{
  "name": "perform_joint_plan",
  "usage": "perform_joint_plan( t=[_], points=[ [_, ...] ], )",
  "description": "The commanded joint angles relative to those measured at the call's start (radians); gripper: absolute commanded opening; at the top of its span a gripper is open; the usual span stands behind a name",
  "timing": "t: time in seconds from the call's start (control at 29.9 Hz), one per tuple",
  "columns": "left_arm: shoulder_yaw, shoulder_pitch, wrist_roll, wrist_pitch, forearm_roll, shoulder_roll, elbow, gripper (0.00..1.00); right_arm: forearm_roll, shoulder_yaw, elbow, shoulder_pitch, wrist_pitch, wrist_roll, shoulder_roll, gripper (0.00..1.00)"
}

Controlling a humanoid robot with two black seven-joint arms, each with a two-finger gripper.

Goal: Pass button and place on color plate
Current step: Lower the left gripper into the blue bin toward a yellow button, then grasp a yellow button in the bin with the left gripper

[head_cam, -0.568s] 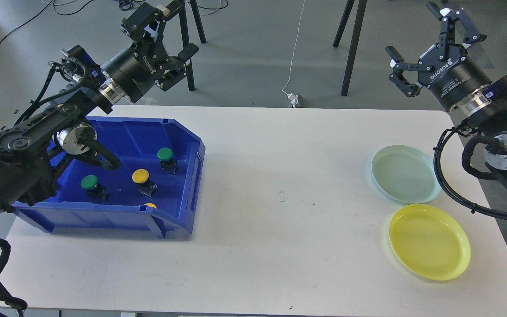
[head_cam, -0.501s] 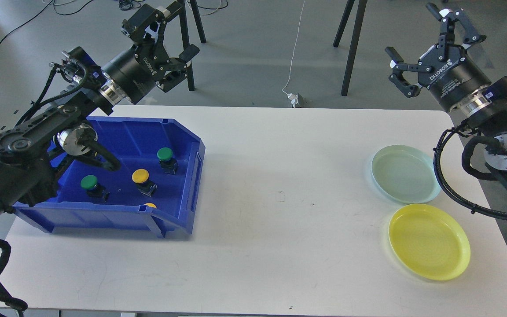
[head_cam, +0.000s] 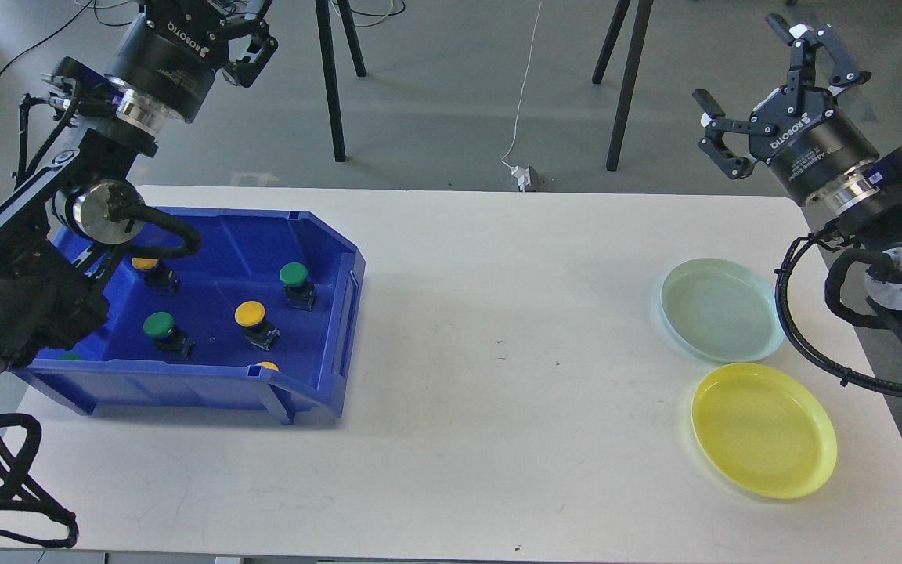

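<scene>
Several push buttons lie in a blue bin (head_cam: pixel 348 307) at the table's left: green ones (head_cam: pixel 294 274) (head_cam: pixel 158 323) and yellow ones (head_cam: pixel 249 313) (head_cam: pixel 145 264); another yellow one (head_cam: pixel 267 365) peeks over the front wall. A pale green plate (head_cam: pixel 721 309) and a yellow plate (head_cam: pixel 764 431) sit empty at the right. My left gripper (head_cam: pixel 220 9) is high above the bin's far left corner, its fingers splayed and empty, tips cut off by the top edge. My right gripper (head_cam: pixel 741 61) is open and empty, high beyond the table's far right corner.
The white table (head_cam: pixel 498 407) spans the view. Black tripod legs (head_cam: pixel 625 86) and a white cable (head_cam: pixel 525 86) stand on the floor behind its far edge. My left arm's elbow (head_cam: pixel 99 211) hangs over the bin's left side.
</scene>
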Motion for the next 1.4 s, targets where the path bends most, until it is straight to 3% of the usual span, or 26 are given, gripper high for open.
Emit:
perform_joint_plan(
  t=[0.0, 0.1, 0.13, 0.23, 0.33, 0.5, 0.67, 0.9, 1.37],
  points=[
    [-0.052, 0.049, 0.000, 0.000, 0.051, 0.015, -0.138, 1.00, 0.000, 0.002, -0.003, -0.009, 0.000, 0.001, 0.003, 0.99],
    [0.077, 0.034, 0.000, 0.000, 0.191, 0.113, -0.207, 1.00, 0.001, 0.005, -0.002, -0.015, 0.000, 0.001, -0.006, 0.99],
    [0.147, -0.001, 0.000, 0.055, 0.251, 0.167, -0.238, 1.00, 0.001, 0.005, -0.002, -0.017, 0.000, 0.004, -0.008, 0.99],
    [0.423, -0.160, 0.000, 0.187, 0.409, 0.288, -0.290, 1.00, 0.001, 0.005, -0.002, -0.024, 0.000, 0.006, -0.014, 0.99],
    [0.724, -0.331, 0.000, 0.228, 0.629, 0.438, -0.297, 1.00, 0.001, 0.010, 0.004, -0.028, 0.000, 0.006, -0.043, 0.99],
    [1.115, -0.570, 0.000, 0.235, 1.042, 0.459, -0.240, 1.00, 0.001, 0.031, 0.000, -0.028, 0.000, 0.004, -0.069, 0.99],
    [1.398, -0.687, 0.000, 0.218, 1.113, 0.398, -0.217, 1.00, 0.001, 0.033, 0.000, -0.037, 0.000, 0.008, -0.078, 0.99],
    [1.553, -0.653, 0.000, 0.222, 1.113, 0.255, -0.074, 1.00, 0.001, 0.034, -0.002, -0.060, 0.000, 0.017, -0.091, 0.99],
    [1.550, -0.514, 0.000, 0.225, 1.115, 0.195, 0.099, 1.00, 0.001, 0.033, -0.003, -0.072, 0.000, 0.017, -0.077, 0.99]
  ],
)
